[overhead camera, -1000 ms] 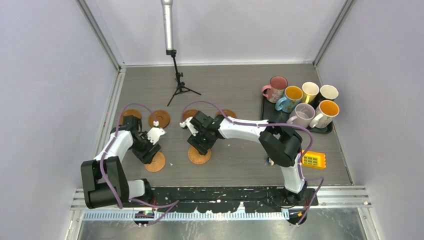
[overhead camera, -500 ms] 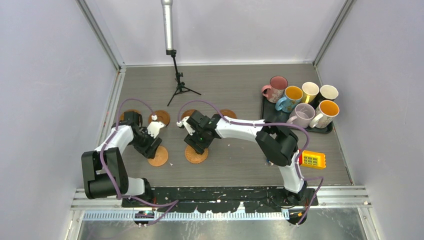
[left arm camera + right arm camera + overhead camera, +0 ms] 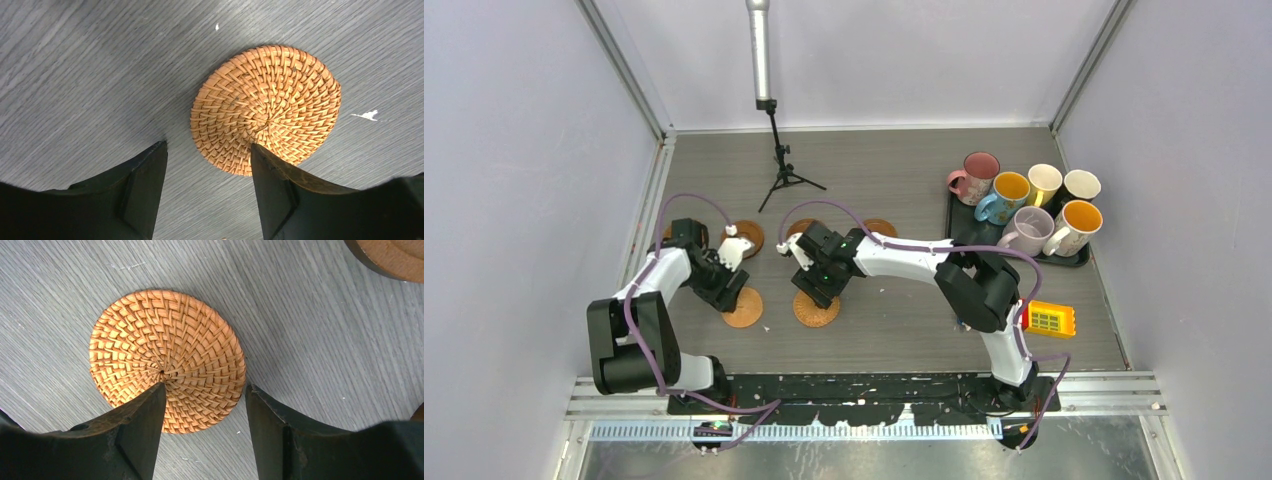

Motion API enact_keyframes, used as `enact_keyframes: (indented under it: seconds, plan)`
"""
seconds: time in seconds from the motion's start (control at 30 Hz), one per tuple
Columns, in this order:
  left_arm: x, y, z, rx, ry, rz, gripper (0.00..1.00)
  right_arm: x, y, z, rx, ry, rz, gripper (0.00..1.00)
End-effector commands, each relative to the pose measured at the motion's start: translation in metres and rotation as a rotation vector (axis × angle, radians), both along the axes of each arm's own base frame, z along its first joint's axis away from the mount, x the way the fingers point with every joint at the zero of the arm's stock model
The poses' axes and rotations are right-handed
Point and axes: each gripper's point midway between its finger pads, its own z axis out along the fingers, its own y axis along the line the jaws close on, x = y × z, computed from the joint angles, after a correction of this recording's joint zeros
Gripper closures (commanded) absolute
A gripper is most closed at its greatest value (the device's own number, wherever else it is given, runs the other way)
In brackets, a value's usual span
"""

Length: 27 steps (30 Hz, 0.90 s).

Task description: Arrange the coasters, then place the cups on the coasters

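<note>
Two woven orange-brown coasters lie on the grey table: one (image 3: 745, 309) (image 3: 266, 109) under my left gripper (image 3: 727, 294) (image 3: 207, 150), the other (image 3: 816, 311) (image 3: 167, 360) under my right gripper (image 3: 820, 288) (image 3: 203, 390). Both grippers are open and hold nothing. Each has one finger over its coaster's near edge; contact cannot be told. Dark coasters (image 3: 748, 235) (image 3: 881, 228) lie behind the arms, one (image 3: 395, 257) at the right wrist view's corner. The cups stand on a black tray (image 3: 1079, 259) at the right: pink (image 3: 975, 175), blue (image 3: 1005, 196), yellow (image 3: 1044, 182), black (image 3: 1081, 184), lilac (image 3: 1027, 230), white (image 3: 1074, 225).
A small black tripod (image 3: 780, 170) with a silver tube on top stands at the back centre. A yellow toy phone (image 3: 1051, 320) lies by the right arm's base. Lilac walls close in the table on three sides.
My left gripper moved back and right, and its woven coaster slid with it. My right gripper and its coaster shifted slightly left. The left jaws widened slightly.
</note>
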Motion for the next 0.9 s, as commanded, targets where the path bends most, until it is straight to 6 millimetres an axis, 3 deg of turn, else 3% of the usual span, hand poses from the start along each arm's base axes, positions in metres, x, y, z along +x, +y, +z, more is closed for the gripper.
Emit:
enact_keyframes:
  seconds: [0.0,0.33,0.53,0.7,0.87]
  plan:
    - [0.014,-0.005,0.021,-0.028,-0.066,0.003,0.35,-0.002,0.004,0.01,0.004,-0.018,0.002,0.35]
    - [0.014,-0.011,0.046,-0.056,-0.114,0.011,0.31,0.007,0.026,0.053,0.114,-0.05,-0.033,0.33]
    - [0.013,-0.025,0.071,-0.13,-0.15,0.002,0.26,0.016,0.023,0.092,0.186,-0.081,-0.039,0.27]
    - [0.024,-0.032,0.094,-0.182,-0.178,0.039,0.22,0.034,-0.01,0.121,0.194,-0.085,-0.058,0.26]
    - [0.034,-0.034,0.111,-0.194,-0.211,0.053,0.2,0.065,-0.081,0.133,0.141,-0.083,-0.167,0.26]
